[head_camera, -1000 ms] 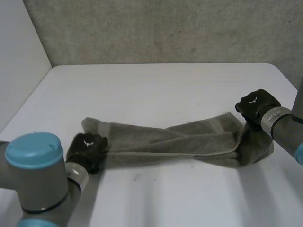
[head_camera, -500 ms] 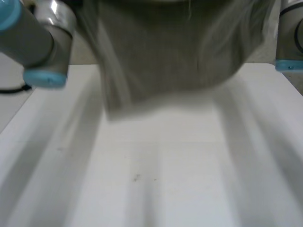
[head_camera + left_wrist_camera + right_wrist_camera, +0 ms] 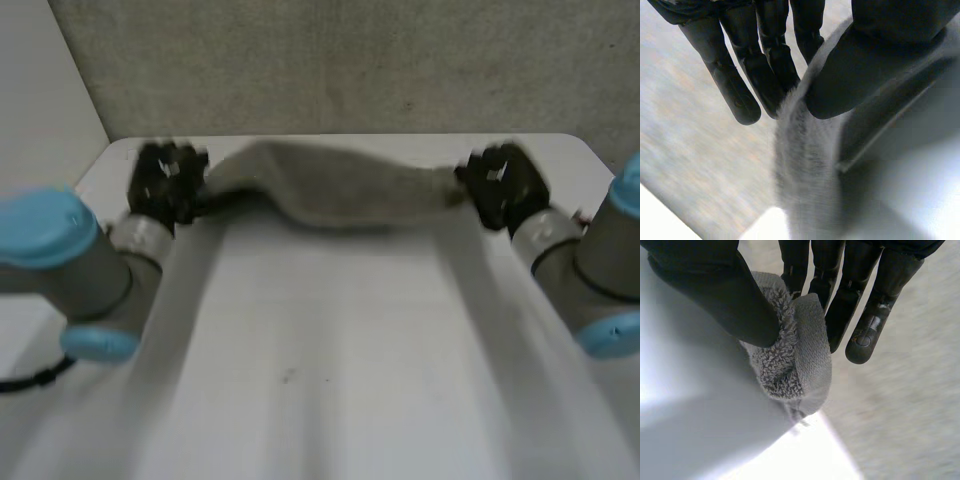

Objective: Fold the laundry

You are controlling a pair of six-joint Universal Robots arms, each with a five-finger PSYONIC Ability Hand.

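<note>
While both hands have it pinched at the ends, the grey terry towel (image 3: 330, 188) is strung out between them over the far side of the white table (image 3: 330, 360). It sags a bit in the middle and, as far as I can tell, is lifted off the surface rather than lying on it. Up close, the left hand (image 3: 168, 185) has one end clamped between its thumb and straight fingers (image 3: 757, 60), with the cloth hanging down past the thumb in a thick fuzzy strip. Over on the other end the right hand (image 3: 503, 188) does the same, its thumb (image 3: 715, 290) pressing a bunched, rolled-over bit of hem against the fingers. My guess is this thing is soft, floppy and light enough for a pinch, so it'll droop wherever it isn't supported. The looped pile should give decent friction, so slipping isn't my big worry. A bunched grip off the true corners is, since the fold could come out crooked. Corners or the flat hem band look like the best spots to grab.
</note>
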